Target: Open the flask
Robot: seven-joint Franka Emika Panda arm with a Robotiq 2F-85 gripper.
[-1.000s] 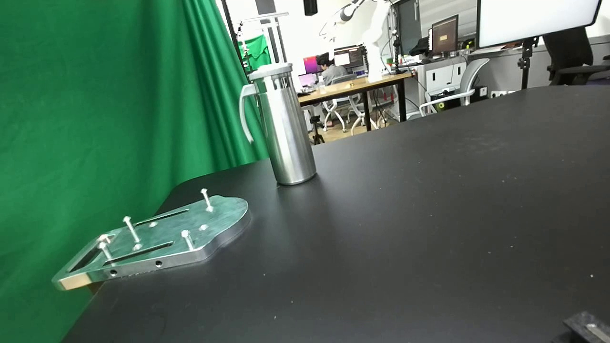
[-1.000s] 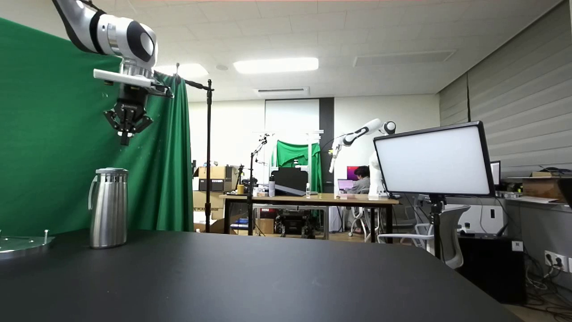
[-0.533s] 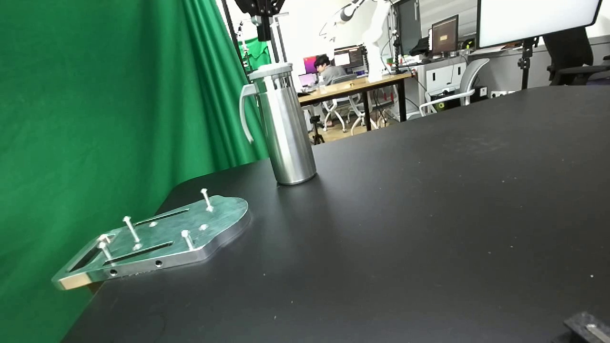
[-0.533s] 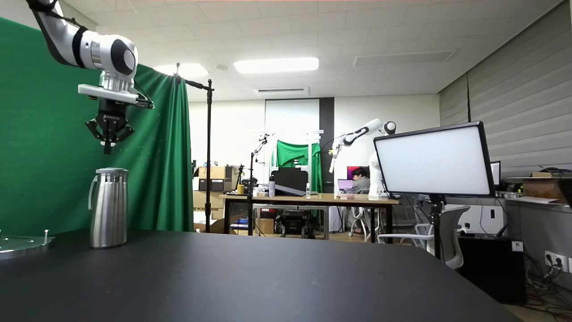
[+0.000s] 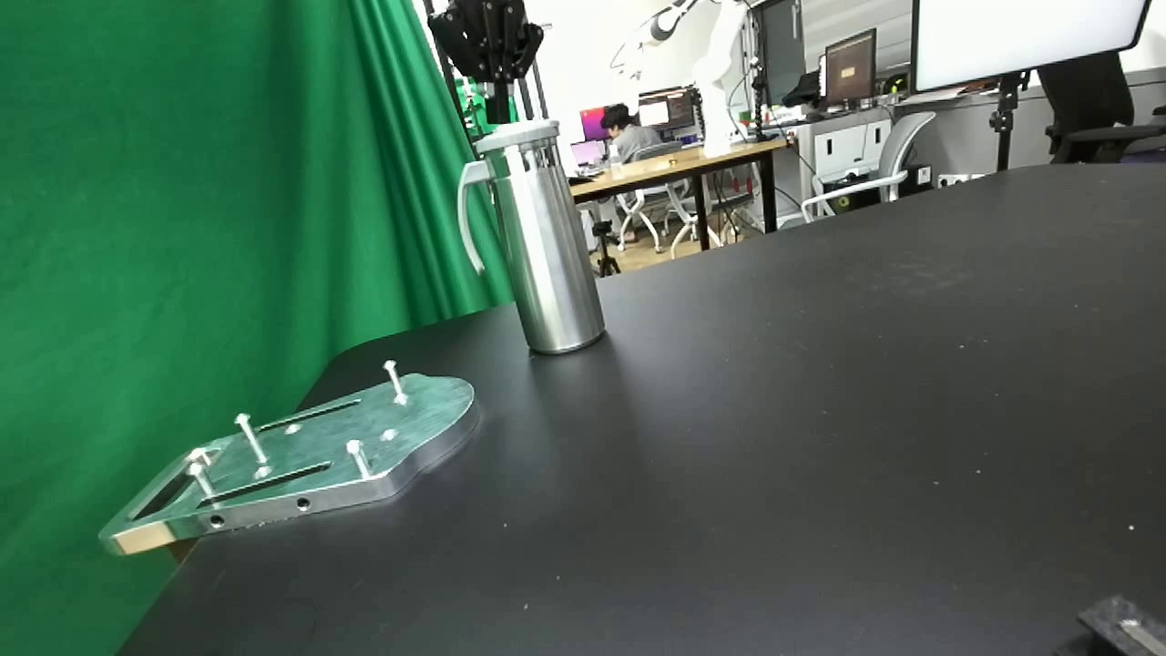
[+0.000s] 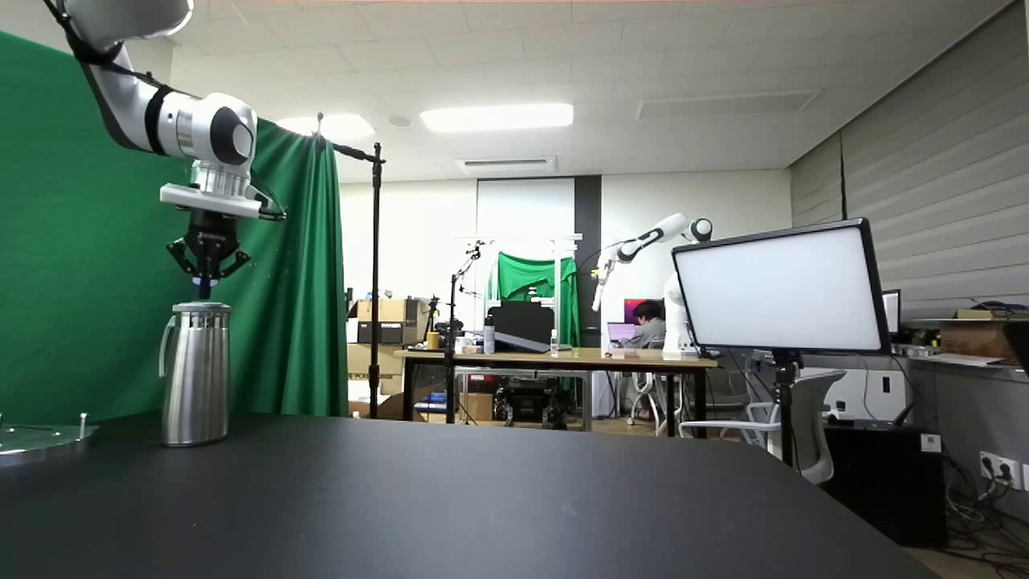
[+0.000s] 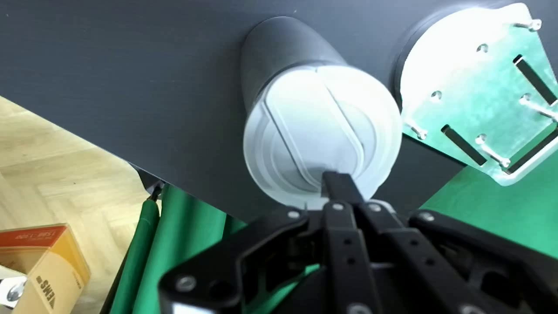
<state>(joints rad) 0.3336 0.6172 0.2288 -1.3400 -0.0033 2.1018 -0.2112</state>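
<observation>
Black gripper (image 6: 204, 292) lower, nearer flask (image 6: 196, 378)

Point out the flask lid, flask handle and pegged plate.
Flask lid (image 7: 317, 131), wrist view: middle of its top face.
Flask handle (image 5: 463, 208), in an exterior view: upper half of the grip.
Pegged plate (image 5: 319, 445), in an exterior view: bare top surface.

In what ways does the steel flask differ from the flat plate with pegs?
The flask stands tall, while the plate lies low and flat. The flask has a side handle; the plate has several pegs. On the black table, the flask stands inside the edge; the plate overhangs. Both look metallic.
</observation>
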